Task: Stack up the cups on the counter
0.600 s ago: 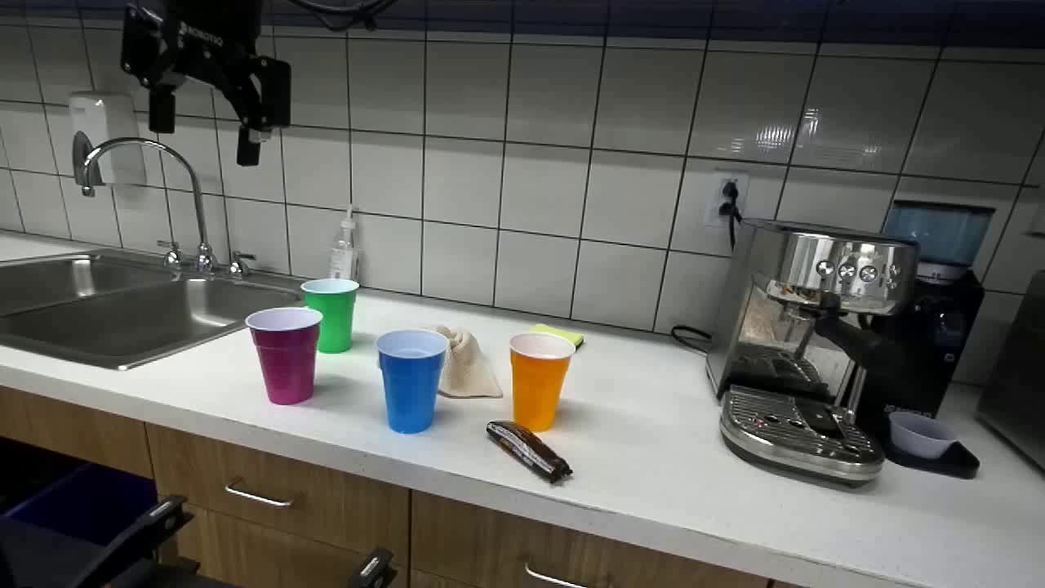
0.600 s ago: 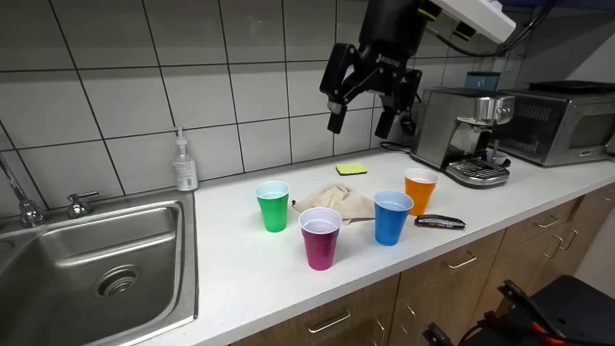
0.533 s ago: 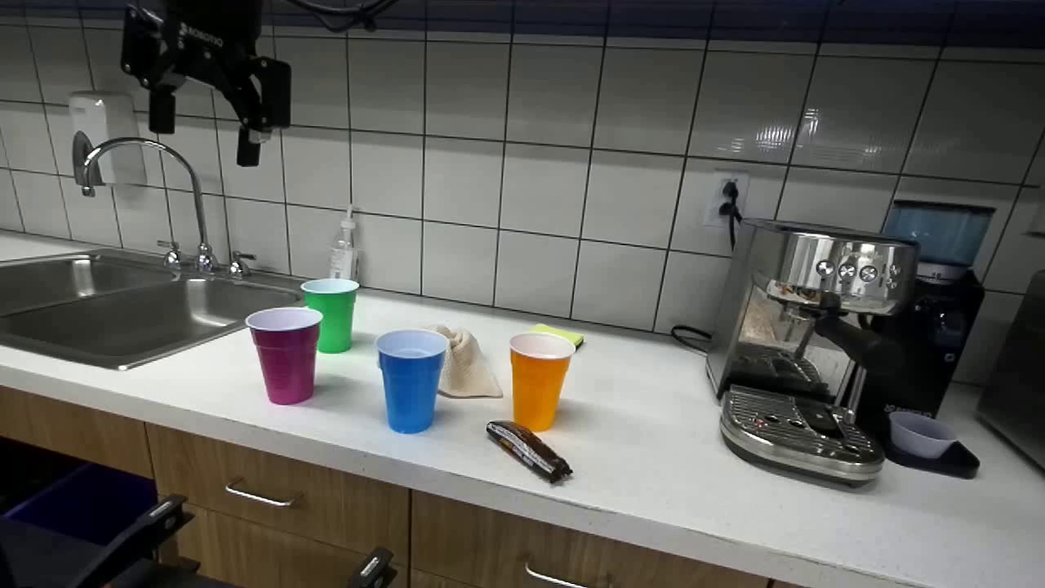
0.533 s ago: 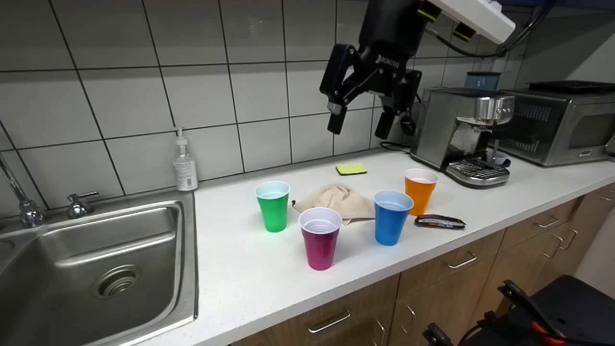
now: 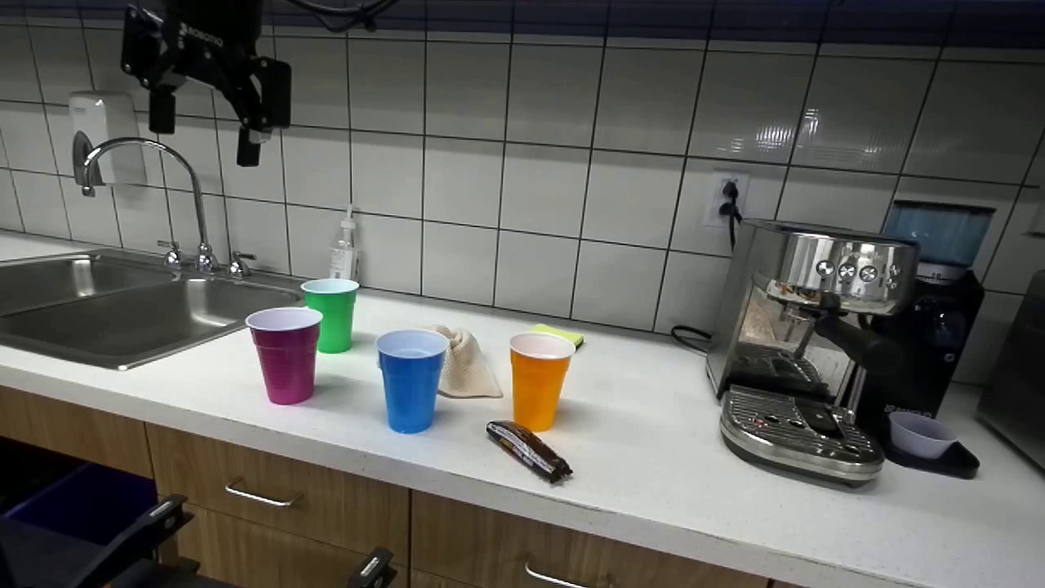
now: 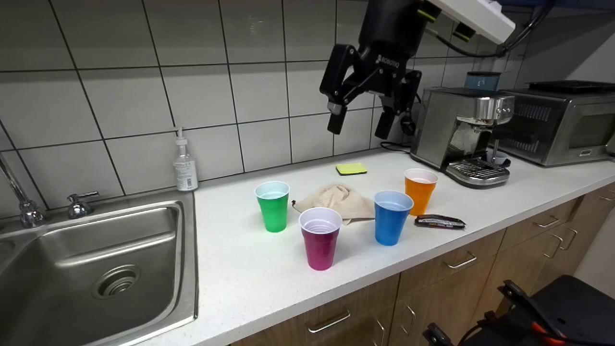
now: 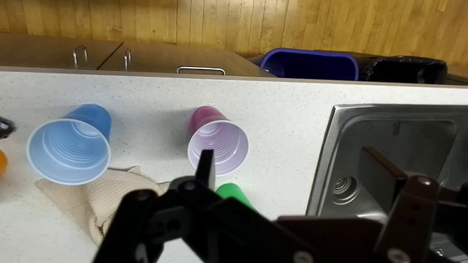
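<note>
The purple cup [image 5: 286,363] [image 6: 320,247] [image 7: 219,140], green cup [image 5: 333,318] [image 6: 274,211] [image 7: 234,193], blue cup [image 5: 411,388] [image 6: 390,223] [image 7: 94,115] and orange cup [image 5: 539,388] [image 6: 419,196] stand upright and apart on the counter [image 5: 653,474] [image 6: 250,288]. In the wrist view, only an edge of the orange cup [image 7: 2,162] shows at the left, and my finger linkage hides much of the green cup. My gripper [image 5: 204,139] [image 6: 360,126] [image 7: 288,153] is open and empty, pointing down high above the counter, well clear of the cups.
A beige cloth [image 6: 341,199] lies between the cups. A dark wrapped bar [image 5: 529,452] lies by the orange cup. A yellow-green sponge [image 6: 351,168] and soap bottle [image 6: 184,166] are near the wall. The steel sink [image 6: 187,269] and espresso machine [image 5: 808,327] flank the cups.
</note>
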### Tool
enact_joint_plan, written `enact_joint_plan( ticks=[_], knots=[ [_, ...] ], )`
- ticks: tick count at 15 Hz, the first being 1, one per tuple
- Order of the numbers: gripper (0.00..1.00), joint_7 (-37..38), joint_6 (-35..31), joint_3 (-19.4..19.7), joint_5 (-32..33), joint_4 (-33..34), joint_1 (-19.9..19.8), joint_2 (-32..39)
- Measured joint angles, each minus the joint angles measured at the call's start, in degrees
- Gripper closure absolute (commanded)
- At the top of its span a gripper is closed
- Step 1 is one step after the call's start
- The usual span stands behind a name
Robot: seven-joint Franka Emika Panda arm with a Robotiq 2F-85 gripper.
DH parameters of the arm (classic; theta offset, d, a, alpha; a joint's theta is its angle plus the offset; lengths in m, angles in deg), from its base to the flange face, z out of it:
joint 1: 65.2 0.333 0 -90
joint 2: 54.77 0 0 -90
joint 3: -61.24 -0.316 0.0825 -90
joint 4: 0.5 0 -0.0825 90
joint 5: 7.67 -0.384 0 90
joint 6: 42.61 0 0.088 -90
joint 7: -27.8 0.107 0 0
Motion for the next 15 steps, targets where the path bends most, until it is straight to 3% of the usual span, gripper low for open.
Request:
enact_joint_plan(
  ticks=[7,15],
  knots=[
    [0.00,0.04,-0.70,-0.48,0.38,0.13,-0.45,2.82],
    [0.00,0.04,-6.79,-4.82,3.08,5.20,-0.44,14.08]
  ],
)
